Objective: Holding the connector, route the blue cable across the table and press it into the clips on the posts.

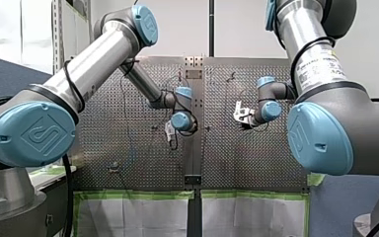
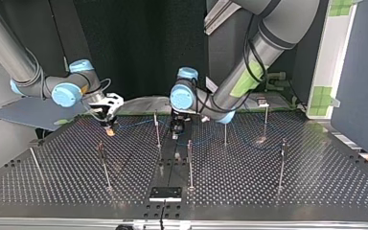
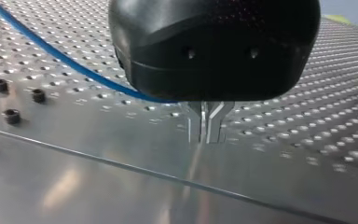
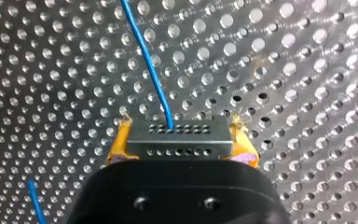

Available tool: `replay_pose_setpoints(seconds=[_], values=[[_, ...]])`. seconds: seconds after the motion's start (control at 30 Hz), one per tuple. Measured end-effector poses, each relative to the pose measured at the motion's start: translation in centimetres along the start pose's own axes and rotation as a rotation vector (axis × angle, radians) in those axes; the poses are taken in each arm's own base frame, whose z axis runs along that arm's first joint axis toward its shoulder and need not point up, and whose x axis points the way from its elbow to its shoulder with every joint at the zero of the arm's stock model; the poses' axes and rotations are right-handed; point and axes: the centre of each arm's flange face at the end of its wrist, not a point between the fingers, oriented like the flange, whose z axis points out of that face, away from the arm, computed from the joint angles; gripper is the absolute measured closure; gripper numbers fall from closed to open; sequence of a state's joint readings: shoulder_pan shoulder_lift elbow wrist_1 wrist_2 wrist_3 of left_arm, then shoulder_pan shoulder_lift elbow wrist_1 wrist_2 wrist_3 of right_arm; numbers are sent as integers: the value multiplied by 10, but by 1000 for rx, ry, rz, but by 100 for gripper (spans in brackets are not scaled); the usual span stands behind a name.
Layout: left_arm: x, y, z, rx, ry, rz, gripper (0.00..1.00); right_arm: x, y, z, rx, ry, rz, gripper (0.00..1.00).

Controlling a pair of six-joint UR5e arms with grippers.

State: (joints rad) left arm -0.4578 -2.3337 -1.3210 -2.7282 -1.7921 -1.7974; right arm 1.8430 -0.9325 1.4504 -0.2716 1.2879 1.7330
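Yellow-padded right claw (image 4: 182, 142) around boxy metal connector (image 4: 177, 135), blue cable (image 4: 147, 60)

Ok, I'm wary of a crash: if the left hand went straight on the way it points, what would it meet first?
The table's smooth centre strip, under the left hand; the gap looks tiny, though depth is hard to judge. The blue cable runs off beside it, out of that line.

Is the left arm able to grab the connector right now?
Probably not: my right gripper clamps the connector between its yellow pads, covering both sides, and my left gripper stands apart, past a post.
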Motion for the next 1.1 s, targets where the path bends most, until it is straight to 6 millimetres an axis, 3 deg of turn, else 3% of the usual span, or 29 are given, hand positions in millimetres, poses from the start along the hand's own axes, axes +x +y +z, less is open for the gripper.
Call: replay_pose_setpoints(seconds=[0.03, 0.07, 0.1, 0.13, 0.2, 0.23, 0.3, 0.8, 1.1], values=[[-3, -1, 2, 2, -6, -1, 73, 0, 1, 0, -1, 1, 0, 100], [-4, -2, 3, 3, -9, -2, 57, 0, 1, 0, -1, 1, 0, 100], [-6, -2, 3, 4, -10, -2, 49, 1, 1, 0, -1, 1, 0, 100], [-6, -3, 3, 4, -11, -3, 49, 0, 2, 0, -1, 1, 0, 100], [-6, -3, 3, 4, -7, -1, 25, 1, 2, 0, -1, 1, 0, 100], [-6, -4, 2, 3, -2, 0, 25, 1, 2, 0, -1, 1, -1, 100], [-5, -4, 1, 1, 9, 5, 0, 1, 2, 0, -1, 0, -1, 100], [6, -6, -19, -61, 125, 118, 0, -2, -3, 0, 21, -9, -2, 100], [2, -18, -46, -55, 179, 187, 0, -3, -4, 0, 23, -12, -2, 100]])
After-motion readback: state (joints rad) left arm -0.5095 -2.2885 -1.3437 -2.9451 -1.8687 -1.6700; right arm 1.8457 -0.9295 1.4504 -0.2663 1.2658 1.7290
